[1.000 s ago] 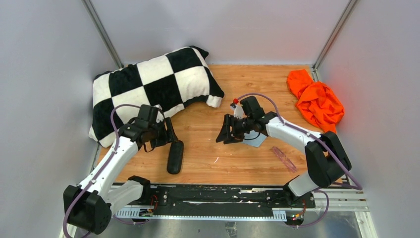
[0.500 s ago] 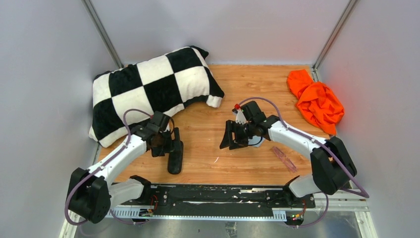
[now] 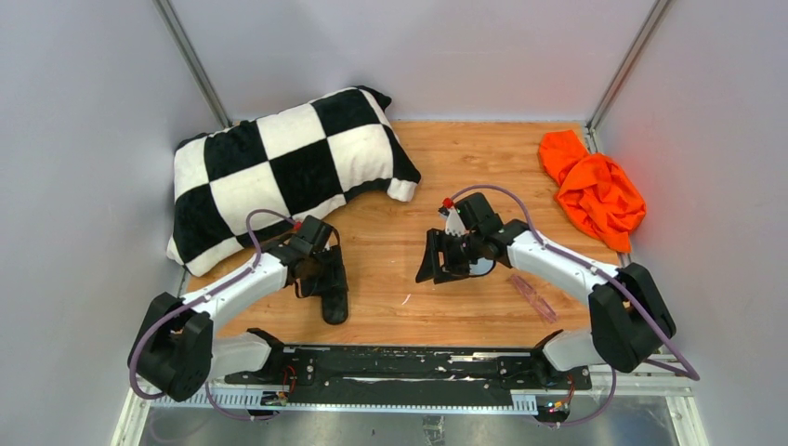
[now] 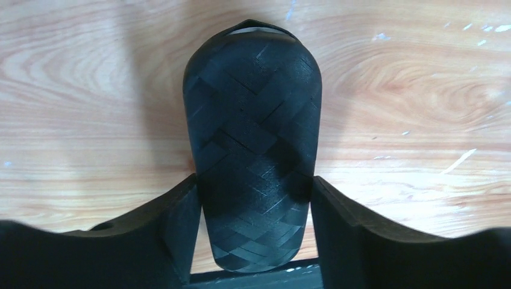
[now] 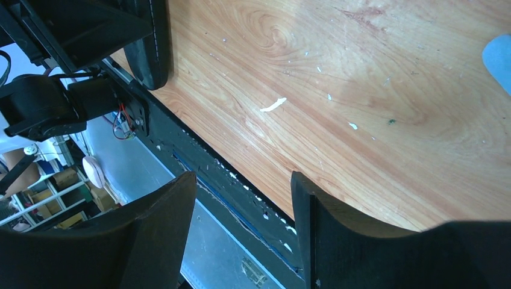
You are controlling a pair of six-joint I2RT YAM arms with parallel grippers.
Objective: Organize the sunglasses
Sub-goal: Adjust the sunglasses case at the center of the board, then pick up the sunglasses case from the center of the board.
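The left tool [image 4: 254,183] gripped the black case [image 4: 253,108] between its fingers, with the case lying flat on the tabletop [image 3: 390,186] near the front edge. The right tool [image 5: 244,180] hung over the wood with its jaws apart and nothing in them. A light blue cloth [image 5: 499,60] lay just behind it. The pink sunglasses [image 3: 532,296] lay on the tabletop beside the right forearm, well apart from the case. A chequered pillow [image 3: 279,177] and an orange cloth [image 3: 595,190] sat at the far side.
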